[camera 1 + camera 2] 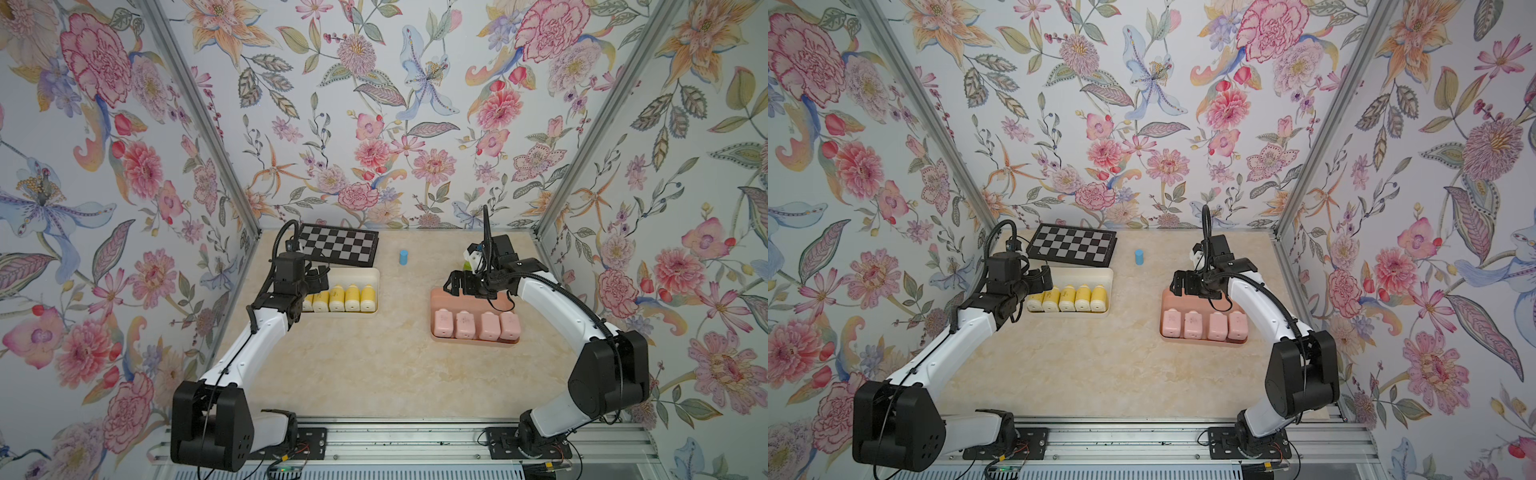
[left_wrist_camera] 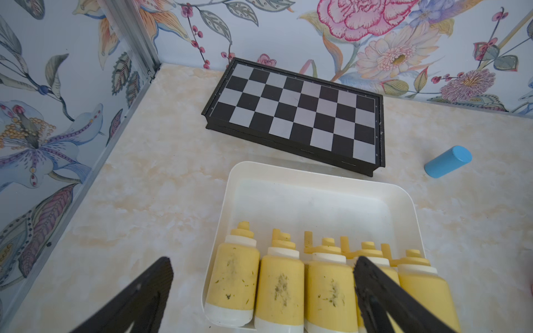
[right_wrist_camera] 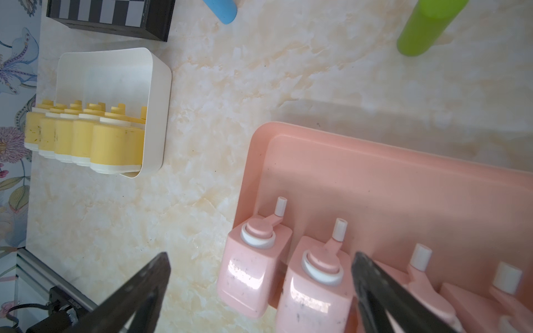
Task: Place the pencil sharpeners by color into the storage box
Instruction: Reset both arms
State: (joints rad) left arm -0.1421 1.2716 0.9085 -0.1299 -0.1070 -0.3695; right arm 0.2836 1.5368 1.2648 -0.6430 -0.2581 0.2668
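Both the left gripper [image 2: 262, 261] and right gripper [image 3: 259, 256] hang spread, empty. The yellow sharpeners [image 2: 233, 276] and pink sharpeners [image 3: 251, 276] look light, stiff, slick: pinch across the body, below the cap.

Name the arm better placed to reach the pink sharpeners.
Right. The right gripper, open, hovers at the pink tray holding the pink sharpeners; the left gripper is at the white box.

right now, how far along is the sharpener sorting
Looks finished. Five yellow sharpeners sit in a row in the white box; four pink sharpeners sit in the pink box. In hand: nothing, the left gripper and right gripper are both open and empty. Left: I see no sharpener outside the boxes.
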